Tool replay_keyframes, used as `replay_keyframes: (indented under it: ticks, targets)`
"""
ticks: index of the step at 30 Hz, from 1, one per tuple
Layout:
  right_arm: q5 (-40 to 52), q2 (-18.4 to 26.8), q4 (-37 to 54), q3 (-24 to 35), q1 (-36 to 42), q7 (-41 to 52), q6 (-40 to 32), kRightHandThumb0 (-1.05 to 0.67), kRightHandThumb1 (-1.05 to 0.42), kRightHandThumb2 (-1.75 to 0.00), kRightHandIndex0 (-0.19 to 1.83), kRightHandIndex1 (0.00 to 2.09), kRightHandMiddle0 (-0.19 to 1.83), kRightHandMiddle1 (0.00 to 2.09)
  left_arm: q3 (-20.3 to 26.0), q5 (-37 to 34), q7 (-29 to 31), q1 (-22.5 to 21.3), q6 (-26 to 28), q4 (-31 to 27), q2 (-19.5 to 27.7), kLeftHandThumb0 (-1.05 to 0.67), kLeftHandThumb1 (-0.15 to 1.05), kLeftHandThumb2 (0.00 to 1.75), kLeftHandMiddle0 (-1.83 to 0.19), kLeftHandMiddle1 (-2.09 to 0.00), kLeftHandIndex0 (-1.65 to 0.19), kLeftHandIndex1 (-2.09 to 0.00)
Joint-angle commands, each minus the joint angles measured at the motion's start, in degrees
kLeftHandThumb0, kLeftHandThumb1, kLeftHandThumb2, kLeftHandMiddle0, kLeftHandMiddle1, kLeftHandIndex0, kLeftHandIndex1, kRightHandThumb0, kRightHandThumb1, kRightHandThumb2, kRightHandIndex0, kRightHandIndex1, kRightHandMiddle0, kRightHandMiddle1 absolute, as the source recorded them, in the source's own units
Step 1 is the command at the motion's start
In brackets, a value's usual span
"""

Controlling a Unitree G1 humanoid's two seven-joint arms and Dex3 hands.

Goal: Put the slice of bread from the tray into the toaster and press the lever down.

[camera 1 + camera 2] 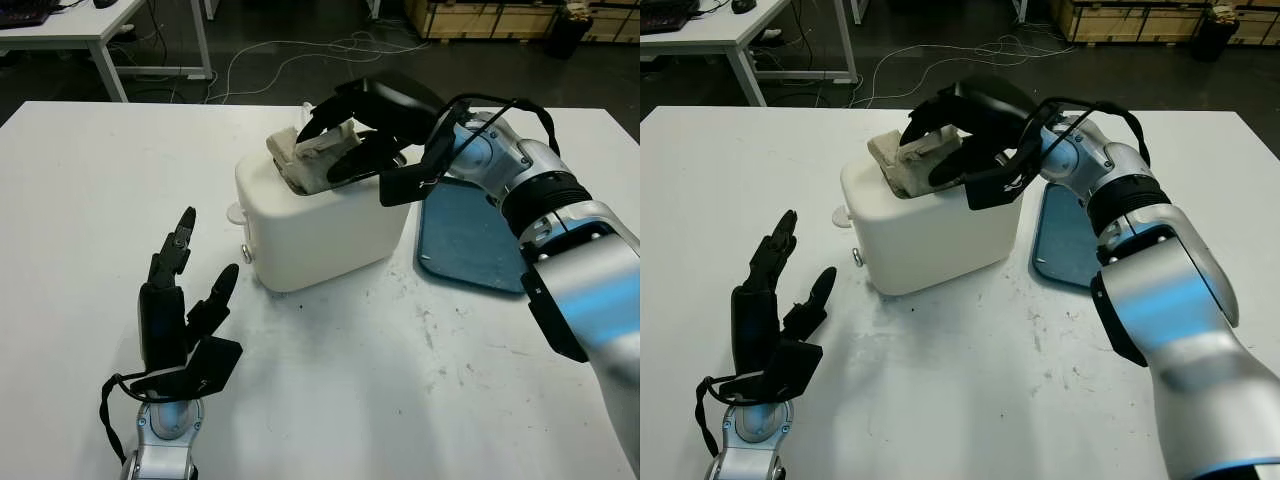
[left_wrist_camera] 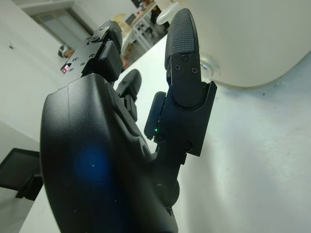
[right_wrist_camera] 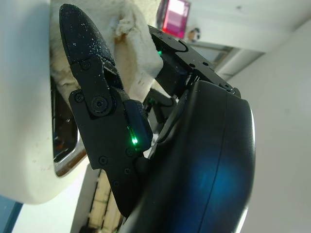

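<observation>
While the right hand (image 1: 345, 140) clasps the slice of bread (image 1: 310, 155) over the toaster (image 1: 320, 220), the slice sits partly in the slot, tilted so an edge can enter. The emptied blue tray (image 1: 470, 245) lies at three o'clock of the toaster. At seven o'clock, the left hand (image 1: 180, 310) waits open, likely nearer the lever.

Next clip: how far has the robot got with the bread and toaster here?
Done: the blue tray is bare, so the bread is lifted off. In hand: the right hand grips the bread slice, partly down in the slot of the white toaster. Left: seat it fully and press the lever. The left hand is open near the toaster's front.
</observation>
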State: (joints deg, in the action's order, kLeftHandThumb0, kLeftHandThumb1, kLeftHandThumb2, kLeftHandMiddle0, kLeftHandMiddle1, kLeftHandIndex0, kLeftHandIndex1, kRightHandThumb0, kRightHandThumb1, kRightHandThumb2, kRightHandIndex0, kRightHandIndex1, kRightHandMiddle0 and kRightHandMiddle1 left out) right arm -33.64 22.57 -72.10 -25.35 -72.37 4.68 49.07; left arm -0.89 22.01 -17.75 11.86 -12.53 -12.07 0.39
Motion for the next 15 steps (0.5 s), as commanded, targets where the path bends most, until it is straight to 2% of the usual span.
replay_keyframes:
  ticks: [1, 7, 15]
  targets:
    - [-1.05, 0.67, 0.60, -0.46, -1.45, 1.26, -1.45, -0.92, -0.85, 0.00, 0.30, 0.69, 0.74, 0.00, 0.23, -0.24, 0.28, -0.39, 0.15, -0.02, 0.30, -0.65, 0.92, 0.36, -0.14, -0.55, -0.33, 0.00]
    - [-0.89, 1.57, 0.79, -0.15, -1.84, 1.24, -3.21, -0.89, -0.84, 0.00, 0.30, 0.61, 0.68, 0.00, 0.72, -0.88, 1.40, -0.48, 0.39, 0.02, 0.65, -0.66, 0.92, 0.37, -0.13, -0.54, -0.32, 0.00]
    - [1.40, 2.80, 1.67, 3.19, -2.05, 0.77, -4.98, -0.84, -0.84, -0.01, 0.31, 0.63, 0.66, 0.00, 0.31, -1.57, 2.34, -1.54, 0.23, 0.82, 0.79, -0.64, 0.92, 0.38, -0.14, -0.56, -0.33, -0.01]
